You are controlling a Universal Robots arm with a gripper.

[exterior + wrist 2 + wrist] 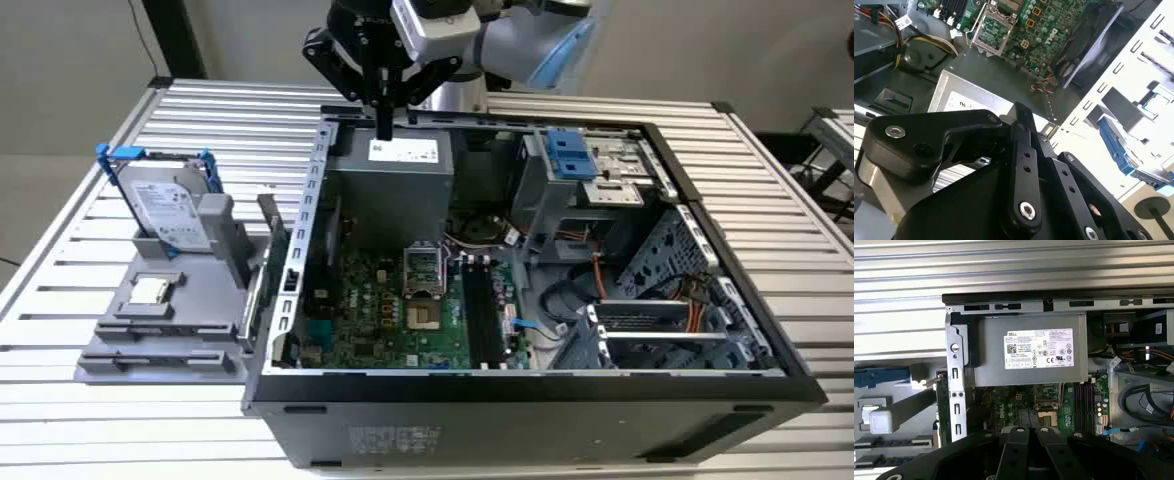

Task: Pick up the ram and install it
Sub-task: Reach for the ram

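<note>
Black gripper [1021, 114] links sit nearest in both wrist views, the fingers drawn narrow against each other with nothing between them. In the exterior view the gripper [384, 125] hangs above the silver power supply [394, 170] at the far end of the open computer case [534, 385]. The ram [268, 225] stands upright in the grey holder [160, 330], just outside the case wall on the exterior view's left, well apart from the gripper.
</note>
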